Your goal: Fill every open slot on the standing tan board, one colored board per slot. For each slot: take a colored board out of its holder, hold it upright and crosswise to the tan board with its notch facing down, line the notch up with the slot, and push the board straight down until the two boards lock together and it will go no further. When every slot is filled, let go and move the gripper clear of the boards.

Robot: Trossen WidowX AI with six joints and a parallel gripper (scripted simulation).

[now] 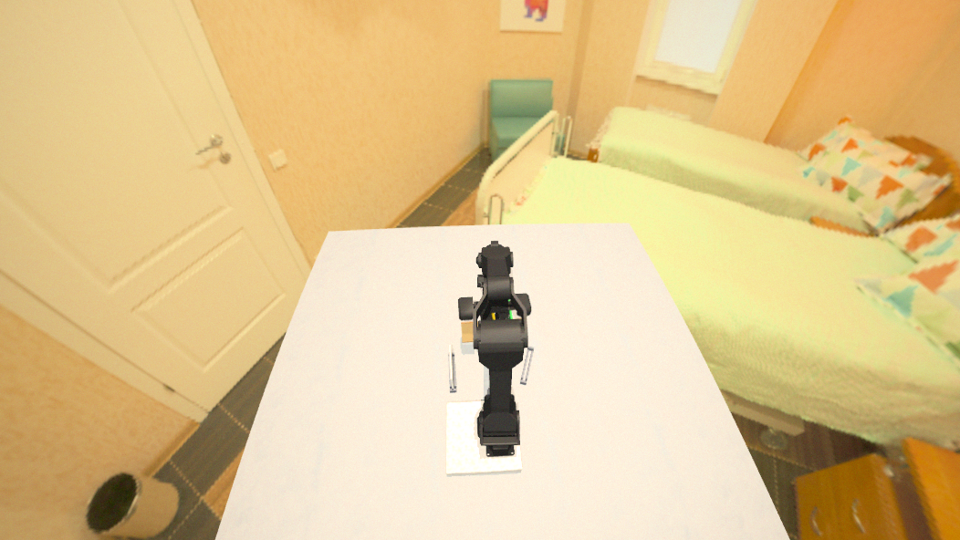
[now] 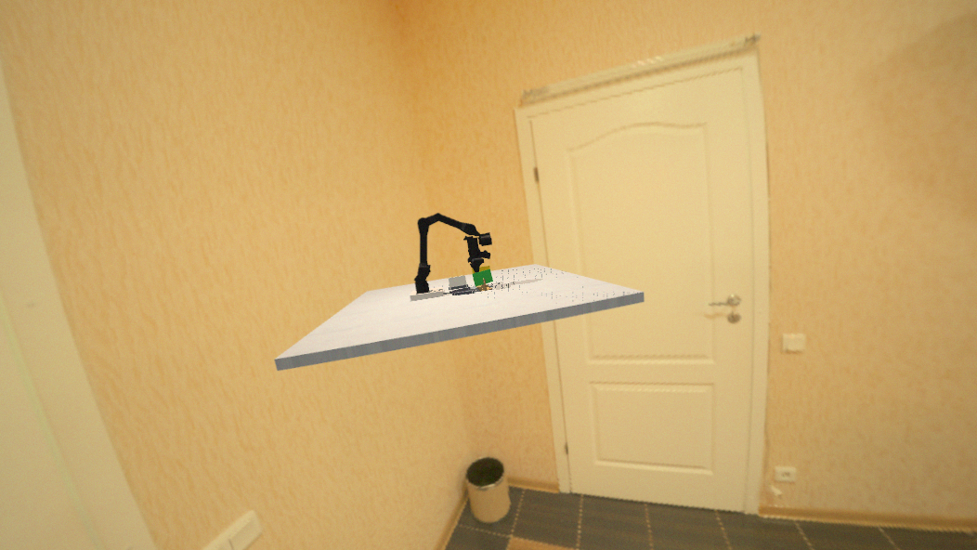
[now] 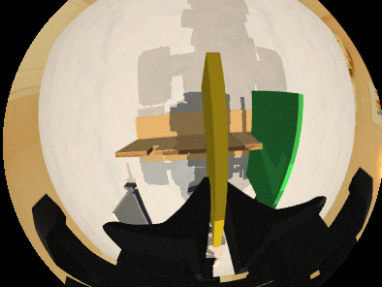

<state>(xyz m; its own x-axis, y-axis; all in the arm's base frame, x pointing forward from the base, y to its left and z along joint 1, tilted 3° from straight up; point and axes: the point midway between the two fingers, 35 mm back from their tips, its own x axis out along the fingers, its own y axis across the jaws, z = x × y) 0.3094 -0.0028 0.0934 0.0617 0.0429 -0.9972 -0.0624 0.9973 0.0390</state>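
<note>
The pale table (image 1: 375,430) (image 2: 423,314) has its edges well apart from the boards. The thin tan board (image 3: 181,142) stands with notches in its top edge. The green board (image 3: 275,141) (image 2: 482,277) stands crosswise at it, upright. The gripper (image 3: 211,181) (image 2: 477,268) is clamped on the upright, flat-faced yellow board (image 3: 216,126) (image 2: 485,268), beside the green one, crosswise over the tan; whether they touch, I can't tell.

The holder (image 3: 130,206) stands before the standing board (image 3: 181,143), apart from it.
</note>
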